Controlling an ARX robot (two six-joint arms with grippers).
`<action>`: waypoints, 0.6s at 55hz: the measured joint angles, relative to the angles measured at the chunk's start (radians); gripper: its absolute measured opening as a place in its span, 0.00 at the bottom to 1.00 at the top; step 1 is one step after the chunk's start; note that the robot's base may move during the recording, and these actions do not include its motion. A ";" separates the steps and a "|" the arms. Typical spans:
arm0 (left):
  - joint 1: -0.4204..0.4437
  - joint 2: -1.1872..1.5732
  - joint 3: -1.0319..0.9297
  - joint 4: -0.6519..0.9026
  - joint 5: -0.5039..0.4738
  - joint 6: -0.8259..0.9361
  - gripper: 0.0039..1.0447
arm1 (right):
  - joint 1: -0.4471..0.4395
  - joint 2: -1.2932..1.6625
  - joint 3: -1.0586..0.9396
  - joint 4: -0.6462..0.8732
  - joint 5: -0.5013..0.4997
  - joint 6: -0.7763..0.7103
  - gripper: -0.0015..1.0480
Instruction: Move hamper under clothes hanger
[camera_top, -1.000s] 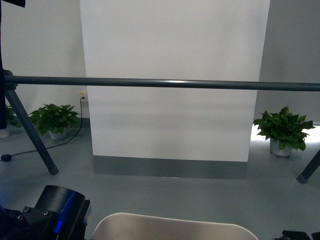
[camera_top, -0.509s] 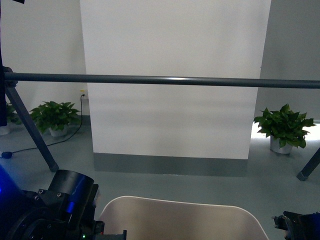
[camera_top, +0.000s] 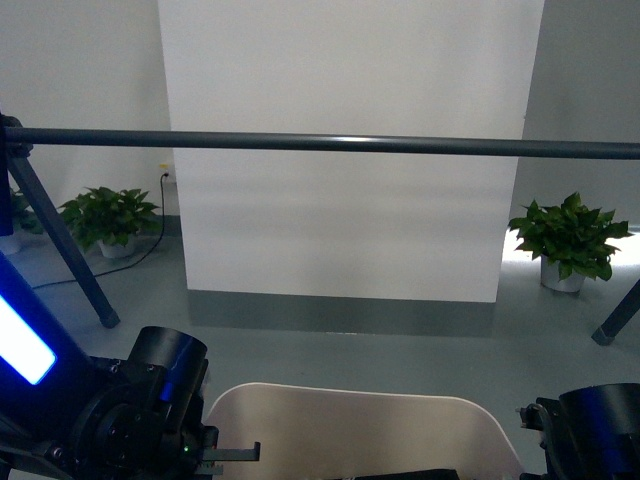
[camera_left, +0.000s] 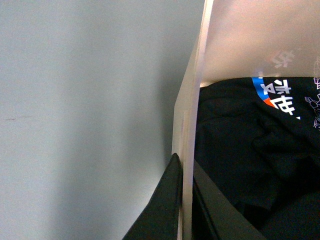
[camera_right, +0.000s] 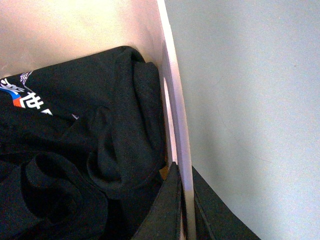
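Observation:
The beige hamper (camera_top: 360, 430) shows its far rim at the bottom of the front view, between my two arms. The clothes hanger's dark grey bar (camera_top: 330, 143) runs across the view above and beyond it, with splayed legs (camera_top: 60, 250) at both sides. My left gripper (camera_left: 184, 200) is shut on the hamper's side wall (camera_left: 192, 100). My right gripper (camera_right: 182, 205) is shut on the opposite wall (camera_right: 172, 75). A black T-shirt (camera_right: 75, 150) with printed lettering lies inside the hamper, also seen in the left wrist view (camera_left: 250, 150).
A white wall panel (camera_top: 350, 150) stands behind the rack. Potted plants sit on the grey floor at the left (camera_top: 105, 220) and right (camera_top: 568, 240). A cable (camera_top: 150, 240) runs from a wall socket. The far right leg (camera_top: 615, 320) touches the floor.
The hamper's rim has risen in the front view and both arms have come further into view. The rack's bar sits higher in the frame than before.

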 joint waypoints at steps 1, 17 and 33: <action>0.000 0.001 0.000 0.000 0.000 0.000 0.04 | 0.000 0.002 0.003 -0.002 0.000 -0.001 0.03; 0.002 0.034 0.000 0.000 -0.004 -0.004 0.04 | 0.004 0.056 0.053 -0.027 -0.007 -0.008 0.03; 0.012 0.051 -0.008 0.000 -0.003 -0.016 0.04 | 0.016 0.084 0.071 -0.032 -0.007 -0.008 0.03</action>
